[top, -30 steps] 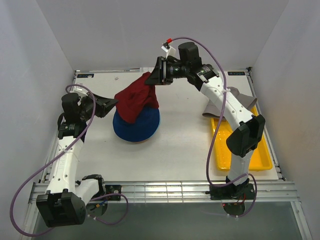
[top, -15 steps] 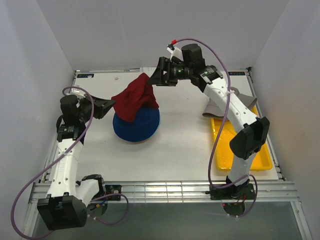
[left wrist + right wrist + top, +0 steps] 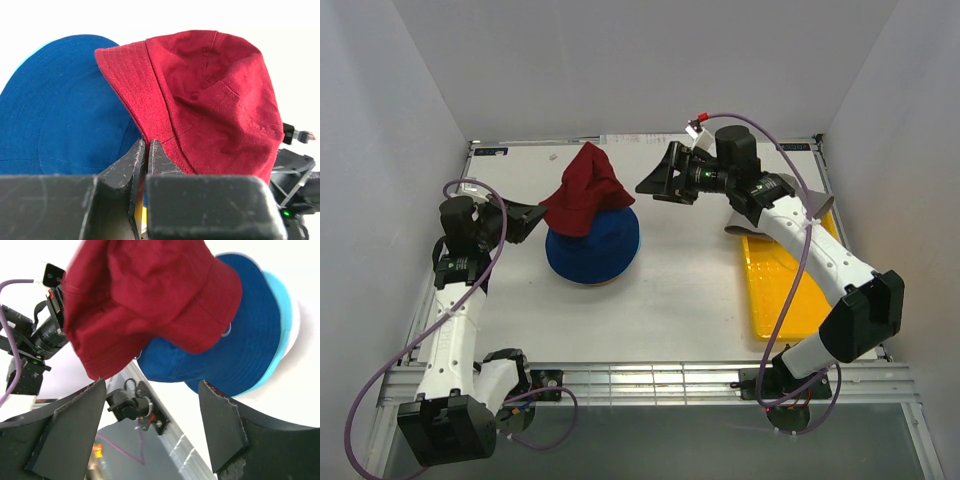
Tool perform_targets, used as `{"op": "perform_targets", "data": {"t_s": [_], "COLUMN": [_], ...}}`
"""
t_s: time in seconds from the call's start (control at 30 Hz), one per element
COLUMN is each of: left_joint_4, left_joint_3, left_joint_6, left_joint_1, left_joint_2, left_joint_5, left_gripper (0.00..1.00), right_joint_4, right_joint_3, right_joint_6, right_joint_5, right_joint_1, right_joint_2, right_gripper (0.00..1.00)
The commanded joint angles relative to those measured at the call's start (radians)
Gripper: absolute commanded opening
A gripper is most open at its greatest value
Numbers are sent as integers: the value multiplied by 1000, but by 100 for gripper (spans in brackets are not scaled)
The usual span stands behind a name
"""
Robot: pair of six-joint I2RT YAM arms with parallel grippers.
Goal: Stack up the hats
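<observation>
A dark red hat (image 3: 585, 192) lies crumpled over the crown of a navy blue hat (image 3: 600, 252) in the middle of the table. My left gripper (image 3: 540, 213) is shut on the red hat's left brim; in the left wrist view the jaws (image 3: 146, 150) pinch the red hat (image 3: 200, 95) beside the blue hat (image 3: 60, 115). My right gripper (image 3: 650, 184) stands open to the right of the red hat, holding nothing. Through the right wrist view's wide jaws (image 3: 152, 386) I see the red hat (image 3: 145, 295), the blue hat (image 3: 240, 345) and a teal hat's edge (image 3: 284, 300) under it.
A yellow tray (image 3: 800, 300) lies at the right of the table, partly under my right arm. A grey hat (image 3: 735, 228) rests at its far end, mostly hidden by that arm. White walls close in the table on three sides.
My right gripper has opened, let go of the red hat and drawn back to the right. The red hat has settled onto the blue hat. My left gripper keeps its hold.
</observation>
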Motion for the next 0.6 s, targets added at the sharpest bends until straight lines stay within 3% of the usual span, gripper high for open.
{"op": "perform_targets", "data": {"t_s": [0.0, 0.57], "left_joint_4": [10, -11], "left_joint_3": [-15, -8], "left_joint_6": [21, 55], "left_joint_1": [6, 7], "left_joint_2": [-29, -31], "left_joint_5": [4, 10], "left_gripper": [0, 0], "right_joint_4": [182, 539], "right_joint_3": [-91, -243], "right_joint_6": [107, 359], "right_joint_5": [-33, 23], "right_joint_1": [9, 46], "right_joint_2": [-10, 60], "right_gripper": [79, 81]}}
